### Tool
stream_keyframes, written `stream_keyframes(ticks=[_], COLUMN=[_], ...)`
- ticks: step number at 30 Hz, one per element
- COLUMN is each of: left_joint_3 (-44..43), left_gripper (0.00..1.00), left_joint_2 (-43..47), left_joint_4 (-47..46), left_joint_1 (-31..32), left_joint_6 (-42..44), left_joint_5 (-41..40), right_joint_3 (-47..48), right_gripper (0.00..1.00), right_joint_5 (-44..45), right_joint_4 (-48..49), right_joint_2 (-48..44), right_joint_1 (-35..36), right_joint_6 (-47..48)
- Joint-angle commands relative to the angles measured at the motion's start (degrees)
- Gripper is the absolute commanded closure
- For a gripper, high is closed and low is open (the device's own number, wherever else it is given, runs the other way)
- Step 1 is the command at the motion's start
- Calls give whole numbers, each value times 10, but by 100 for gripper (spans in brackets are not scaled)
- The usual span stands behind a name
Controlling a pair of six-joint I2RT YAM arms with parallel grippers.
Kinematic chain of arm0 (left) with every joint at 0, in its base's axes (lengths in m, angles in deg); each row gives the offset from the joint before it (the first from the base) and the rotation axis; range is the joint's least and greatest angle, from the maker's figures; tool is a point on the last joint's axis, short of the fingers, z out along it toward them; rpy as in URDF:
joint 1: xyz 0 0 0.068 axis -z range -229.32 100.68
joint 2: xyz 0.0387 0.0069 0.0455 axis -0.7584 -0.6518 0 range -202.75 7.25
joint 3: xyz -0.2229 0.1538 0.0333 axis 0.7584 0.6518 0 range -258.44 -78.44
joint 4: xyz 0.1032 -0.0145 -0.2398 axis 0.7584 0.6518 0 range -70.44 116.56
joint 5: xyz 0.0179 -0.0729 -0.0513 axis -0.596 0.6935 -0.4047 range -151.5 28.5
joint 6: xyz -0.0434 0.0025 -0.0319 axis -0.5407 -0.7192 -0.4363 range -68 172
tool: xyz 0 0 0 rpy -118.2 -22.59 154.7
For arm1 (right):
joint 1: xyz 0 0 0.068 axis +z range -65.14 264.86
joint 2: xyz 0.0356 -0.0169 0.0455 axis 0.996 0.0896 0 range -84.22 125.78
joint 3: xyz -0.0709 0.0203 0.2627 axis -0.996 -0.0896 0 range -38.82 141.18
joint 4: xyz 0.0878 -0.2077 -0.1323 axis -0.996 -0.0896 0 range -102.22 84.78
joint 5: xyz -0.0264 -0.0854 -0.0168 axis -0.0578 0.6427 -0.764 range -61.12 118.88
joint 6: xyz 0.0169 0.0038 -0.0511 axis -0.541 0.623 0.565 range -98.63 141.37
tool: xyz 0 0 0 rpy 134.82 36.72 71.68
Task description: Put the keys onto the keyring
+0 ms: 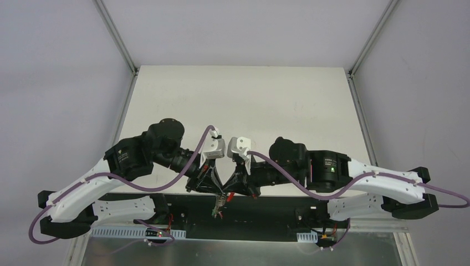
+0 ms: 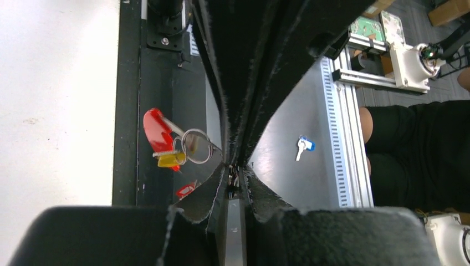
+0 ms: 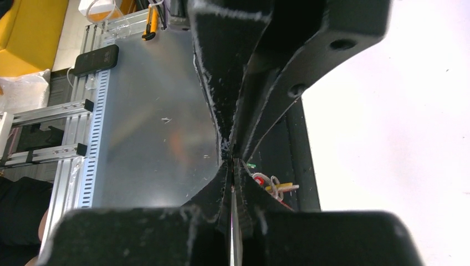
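**Right claw pinched shut and left claw slightly open at the desk's front edge, key bundle dangling**

Nearest the arm bases, a small silver key with a blue plastic tag (image 2: 304,147) is lying alone on the grey metal sheet (image 2: 288,111) in front of the desk, well apart from everything else. Just beyond it, over the black strip (image 2: 127,111), the left claw (image 2: 233,176) and the right claw (image 3: 233,162) are meeting tip to tip, the right one with its jaws pressed together, the left one slightly open. The keyring (image 2: 156,129), a red curved plastic piece with a silvery wire loop (image 2: 197,147), is hanging just beside the left claw's tips, and a yellow-tagged key (image 2: 168,161) is sitting against it. From above, the bundle (image 1: 220,201) is dangling beneath the meeting point. The views are too tight to tell what either claw is actually pinching. Farther back, the white desk (image 1: 244,100) is stretching away.

The main risk appears to be a drop. The bundle is hanging over the dark strip rather than the white top, so any slackening could send it down toward the metal sheet. With the tips this close, a small misalignment could also be knocking them together or twisting the loop.
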Motion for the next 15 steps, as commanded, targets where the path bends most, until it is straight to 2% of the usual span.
stream_keyframes(ticks=[1,3,6,10,15], left_joint_3=[-36,-38,-36,-31,-33], left_gripper=[84,71,64,58,56], left_joint_2=[20,35,61,93,114], left_joint_4=[-47,-58,-76,-109,-138], left_joint_1=[0,0,-1,-1,-1], left_joint_6=[8,10,13,10,3], left_joint_5=[-17,-28,-45,-71,-77], right_joint_3=[-12,-10,-11,-30,-84], right_gripper=[100,100,100,100,100], right_joint_5=[105,172,257,347,414], right_joint_4=[74,82,103,159,307], right_joint_2=[-25,-30,-40,-52,-77], right_joint_1=[48,77,126,182,222], right_joint_6=[1,15,47,98,193])
